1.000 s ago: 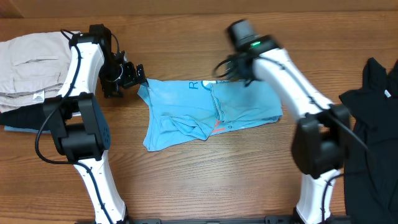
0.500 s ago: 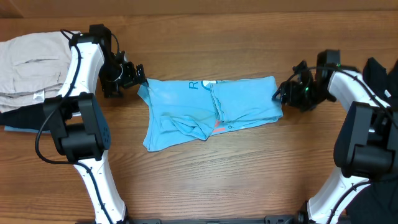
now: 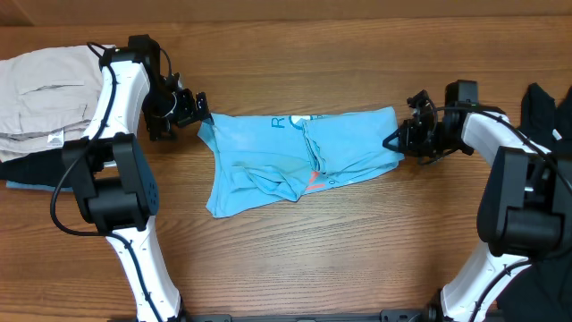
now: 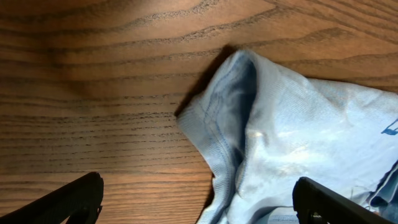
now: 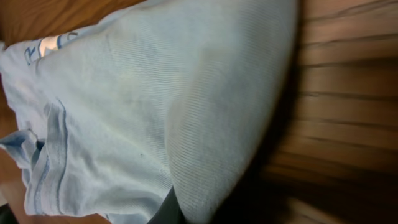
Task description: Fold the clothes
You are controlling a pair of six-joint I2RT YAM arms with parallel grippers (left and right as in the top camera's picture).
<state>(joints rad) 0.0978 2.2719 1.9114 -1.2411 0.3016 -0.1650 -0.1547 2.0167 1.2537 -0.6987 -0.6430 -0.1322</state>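
Low at the T-shirt's point(image 3: 304, 152) ends, right fingers point(image 3: 396, 139) pinch its edge; left fingers point(image 4: 68, 199) hover spread wide.

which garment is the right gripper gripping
The light blue T-shirt in the middle; the right gripper pinches its right edge. The beige garment and black garment lie apart.

Robotics lab bench: left arm point(image 3: 116, 98) and right arm point(image 3: 514, 188) on a wooden table point(image 3: 295, 268), beige garment point(image 3: 40, 94) heaped at its edge

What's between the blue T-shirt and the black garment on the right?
The right gripper and its arm fill the gap from T-shirt to black garment, fingers shut on the T-shirt's right edge. Overhead view shows it.
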